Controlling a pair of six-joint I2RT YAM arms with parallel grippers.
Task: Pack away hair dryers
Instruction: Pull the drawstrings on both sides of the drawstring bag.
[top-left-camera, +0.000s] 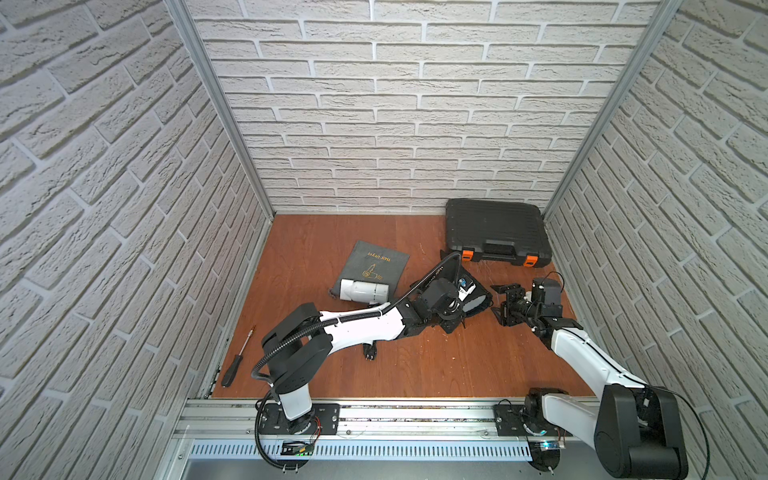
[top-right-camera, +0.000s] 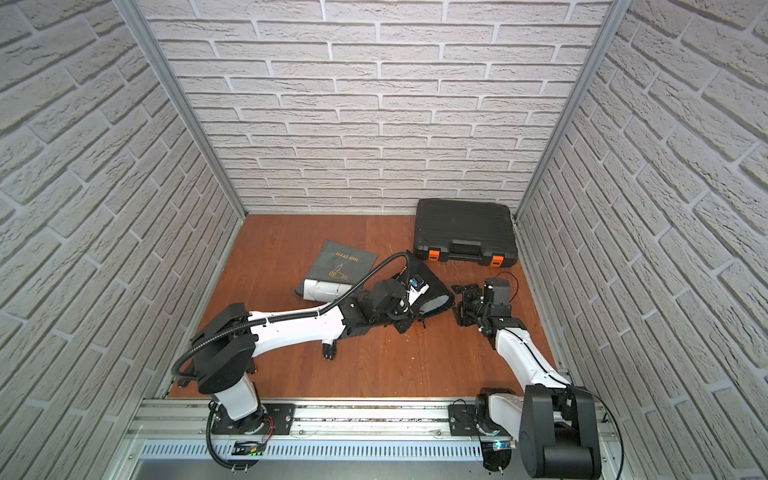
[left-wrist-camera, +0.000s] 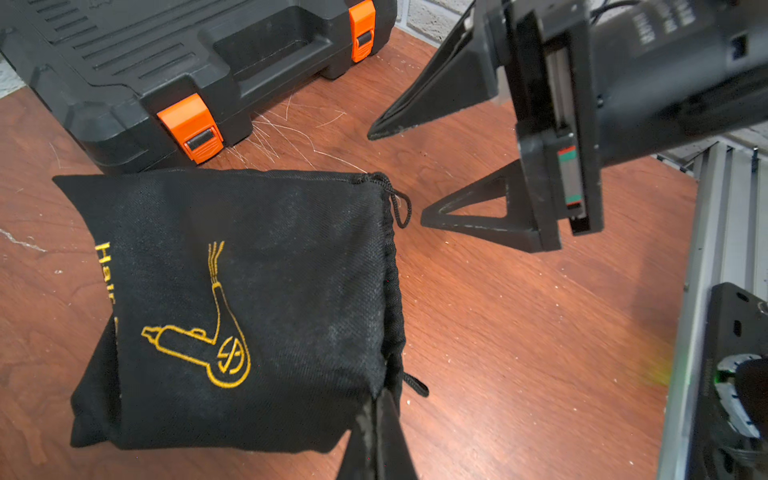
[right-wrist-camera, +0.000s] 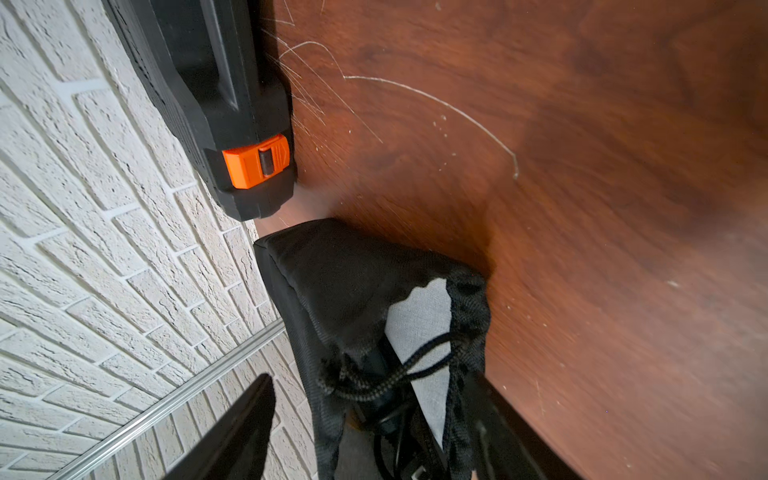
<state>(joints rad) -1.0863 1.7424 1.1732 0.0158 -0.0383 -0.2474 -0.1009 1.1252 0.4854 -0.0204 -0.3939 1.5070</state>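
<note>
White dryer (top-left-camera: 365, 291), black bag (left-wrist-camera: 266, 257)

We see a black bag (left-wrist-camera: 249, 291) with a gold dryer drawing, over the table (left-wrist-camera: 519, 332). Taking the bag's drawstring mouth as twelve o'clock, the left tool (left-wrist-camera: 378, 432) pinches the hem at two. The right tool (left-wrist-camera: 395, 178) gapes at eleven, and the black case (left-wrist-camera: 145, 62) sits at nine.

White brick walls (top-left-camera: 395, 104) — reddish wood floor (top-left-camera: 415, 365); aluminium posts (top-left-camera: 211, 83).
</note>
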